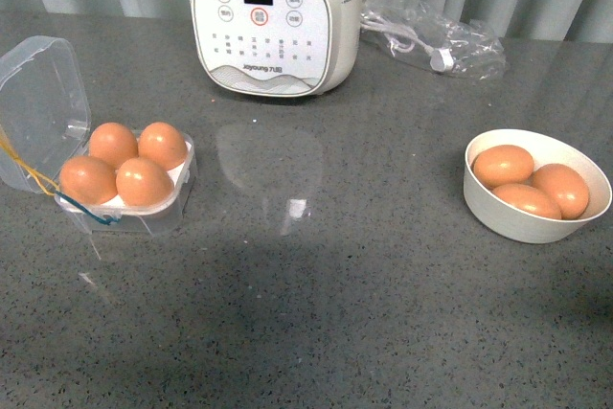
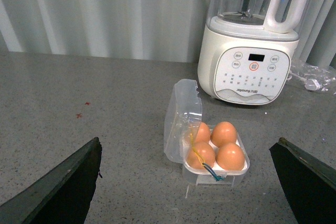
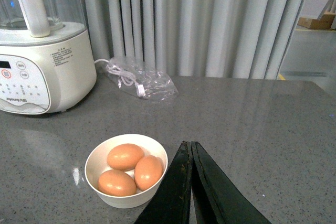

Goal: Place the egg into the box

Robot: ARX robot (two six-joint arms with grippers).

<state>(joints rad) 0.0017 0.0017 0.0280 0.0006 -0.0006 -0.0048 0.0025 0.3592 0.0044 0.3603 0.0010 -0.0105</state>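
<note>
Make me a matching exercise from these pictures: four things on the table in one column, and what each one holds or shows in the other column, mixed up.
Column one
1. box
2. bowl
3. plastic bag
4. white appliance

Column two
A. three eggs
B. a white cable
C. four eggs, lid open
D. a front panel of buttons

Pairs: 1-C, 2-A, 3-B, 4-D
</note>
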